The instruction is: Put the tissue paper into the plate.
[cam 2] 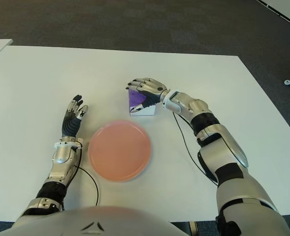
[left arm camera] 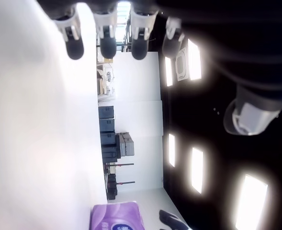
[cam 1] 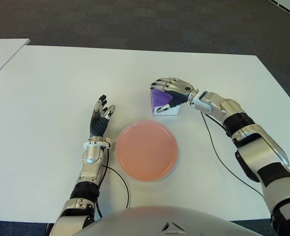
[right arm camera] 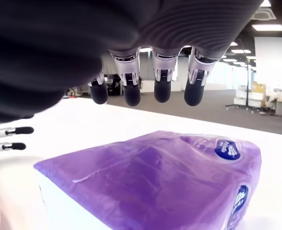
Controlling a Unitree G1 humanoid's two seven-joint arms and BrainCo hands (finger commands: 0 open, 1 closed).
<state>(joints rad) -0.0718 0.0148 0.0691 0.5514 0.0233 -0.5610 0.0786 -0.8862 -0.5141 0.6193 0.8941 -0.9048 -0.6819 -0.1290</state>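
Body: my torso (cam 1: 149,223) cuts off the near edge of the table (cam 1: 51,88).
Plate (cam 1: 146,149): pink, near the table's near edge, about midway along it; bare inside.
Left hand (cam 1: 101,118): just left of the plate, fingers straight and apart, gripping nothing; it is held clear of the table.
Pack (cam 1: 162,103): purple tissue pack just beyond the plate, toward the table's centre, tilted; its far side is hidden under my right hand.
Right hand (cam 1: 170,89): over the pack, fingers (right arm camera: 130,91) arched above its top, not clamped; my wrist view shows a gap under the fingertips, thumb contact unclear.
Table: white; another white top (cam 1: 2,51) clips the far left corner.
Room: dark carpet (cam 1: 135,19) beyond; office furniture far off, indistinct.
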